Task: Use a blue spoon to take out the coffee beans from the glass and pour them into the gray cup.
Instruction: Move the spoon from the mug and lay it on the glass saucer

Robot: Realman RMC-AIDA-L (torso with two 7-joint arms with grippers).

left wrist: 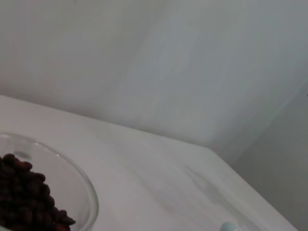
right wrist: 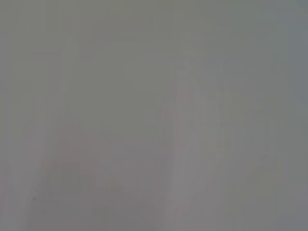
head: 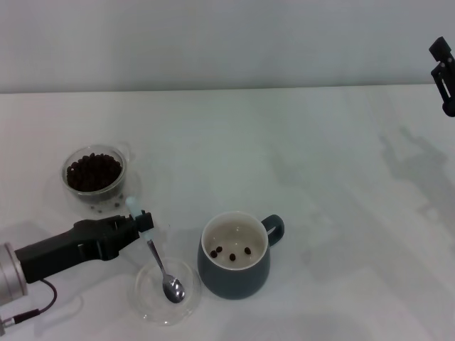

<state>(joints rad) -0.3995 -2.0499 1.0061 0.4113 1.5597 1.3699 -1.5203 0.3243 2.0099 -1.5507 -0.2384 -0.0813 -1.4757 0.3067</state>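
Nearest to us in the head view, a shallow clear round dish (head: pixel 165 295) sits on the white counter (head: pixel 320 177), and the silver bowl of the blue spoon (head: pixel 161 268) rests inside it, the neck slanting up and away toward the left hand (head: pixel 139 217). We see the left hand's black fingers closed on the spoon's pale blue handle, whose tip pokes out just past them on the far side; its arm reaches in low from the left edge. Just beside the dish, to the right, stands the gray cup (head: pixel 234 257), upright, its loop handle turned to the right and away, and we count four coffee beans lying on its cream-white floor. Farther back and to the left, beyond the left hand, stands the glass (head: pixel 94 175), upright and heaped with the coffee beans (head: pixel 93 172); a few stray beans seem to lie on the counter just in front of it. In the left wrist view we get the glass rim (left wrist: pixel 82 187) and the dark heap (left wrist: pixel 26 199) close up in one corner, with the pale tip of the spoon handle (left wrist: pixel 227 226) at the frame edge. Farthest off, at the upper right edge of the head view, hangs the right hand (head: pixel 443 67), well apart from everything; we cannot tell how its fingers stand, and its wrist view shows only a plain gray blur.
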